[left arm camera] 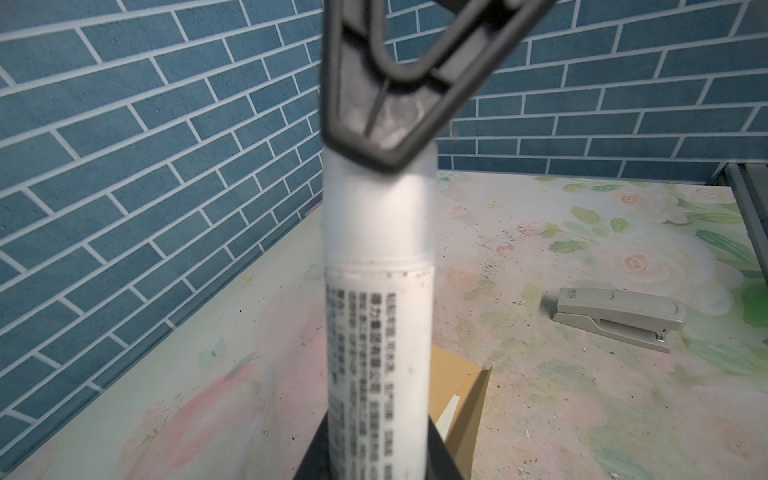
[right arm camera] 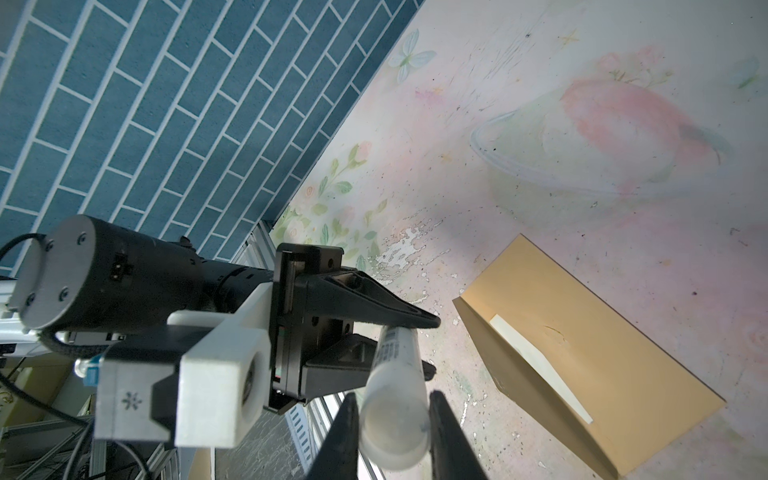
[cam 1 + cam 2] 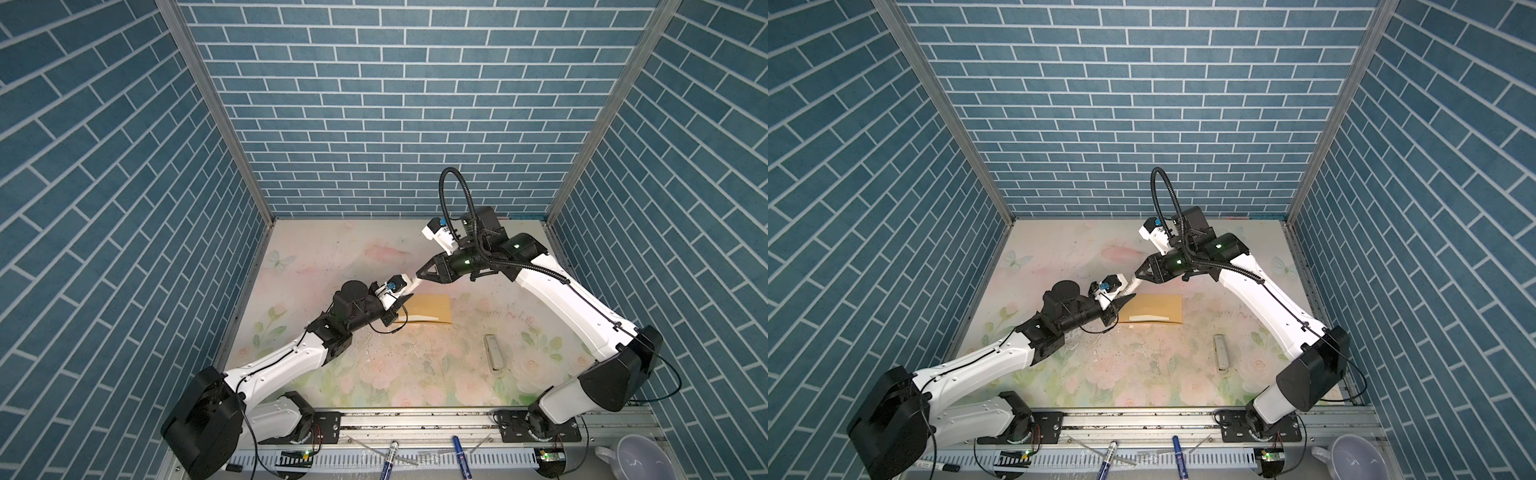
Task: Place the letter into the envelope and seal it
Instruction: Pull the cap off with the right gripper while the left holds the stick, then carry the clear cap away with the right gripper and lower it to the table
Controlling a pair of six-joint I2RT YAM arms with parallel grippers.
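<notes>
The mustard envelope (image 3: 432, 307) (image 3: 1154, 308) lies flat mid-table, with a pale strip along its near edge (image 2: 582, 353) (image 1: 461, 382). The letter is hidden from view. Above the envelope's left end, my left gripper (image 3: 400, 302) (image 3: 1124, 301) (image 1: 378, 453) is shut on the lower body of a white glue stick (image 1: 378, 324) (image 2: 395, 374). My right gripper (image 3: 417, 280) (image 3: 1135, 280) (image 2: 392, 428) reaches across and is shut on the stick's capped end, one black finger on each side of the cap.
A grey stapler (image 3: 493, 353) (image 3: 1221, 353) (image 1: 619, 316) lies right of the envelope. Markers (image 3: 388, 457) and a white mug (image 3: 636, 457) sit beyond the front rail. Blue brick walls close in the back and both sides.
</notes>
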